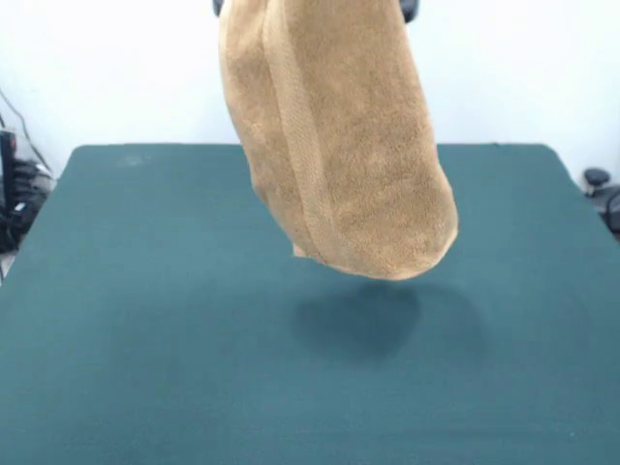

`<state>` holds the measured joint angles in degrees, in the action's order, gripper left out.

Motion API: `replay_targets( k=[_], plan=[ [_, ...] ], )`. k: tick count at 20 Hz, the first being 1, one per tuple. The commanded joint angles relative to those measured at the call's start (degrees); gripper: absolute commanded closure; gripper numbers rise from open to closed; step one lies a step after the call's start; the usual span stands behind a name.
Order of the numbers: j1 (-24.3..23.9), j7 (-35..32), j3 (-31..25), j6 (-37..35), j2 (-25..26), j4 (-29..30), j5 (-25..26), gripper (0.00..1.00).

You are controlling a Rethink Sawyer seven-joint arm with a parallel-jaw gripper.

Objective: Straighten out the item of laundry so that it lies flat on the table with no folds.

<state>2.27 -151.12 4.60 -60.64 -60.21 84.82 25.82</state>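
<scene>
- I have the towel (pixel 334 145) hanging in the air over the middle of the tabletop (pixel 116 320), clear of the felt; its shadow sits on the green just under its lower end.
- It hangs as a doubled, rolled bundle: a long fold runs down its length, a woven band shows along that fold, and the bottom is rounded over, not open.
- The hand itself I can barely make out. Only dark bits peek past the top edge on either side of the cloth, so I cannot tell how far it is open. Something up there is plainly carrying the towel, and I judge it to be the hand pinching the top.
- My reading of the step: the lift is on, the spreading is not yet done. Nothing of the towel lies flat.
- Next move, as I see it, calls for lowering until the bottom end touches the tabletop, then dragging sideways while descending so the layers peel apart instead of stacking.
- Risk: a straight drop would leave it heaped and folded.
- Containers: none in view, nothing to report inside any.
</scene>
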Motion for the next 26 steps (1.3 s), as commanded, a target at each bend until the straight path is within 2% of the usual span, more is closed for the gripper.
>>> replay_targets(
  k=[1, 9, 15, 26],
  plan=[
    [-4.1, 22.4, -9.2, 8.1, 1.2, 10.9, 0.6, 1.0],
    [-13.8, 27.9, -15.1, 15.0, 1.4, 15.1, 1.5, 1.0],
    [-21.3, 32.7, -20.2, 16.3, 0.8, 17.0, 2.2, 1.0],
    [-32.1, 40.9, -26.4, 20.8, 1.8, 19.9, 2.8, 1.0]
  ],
)
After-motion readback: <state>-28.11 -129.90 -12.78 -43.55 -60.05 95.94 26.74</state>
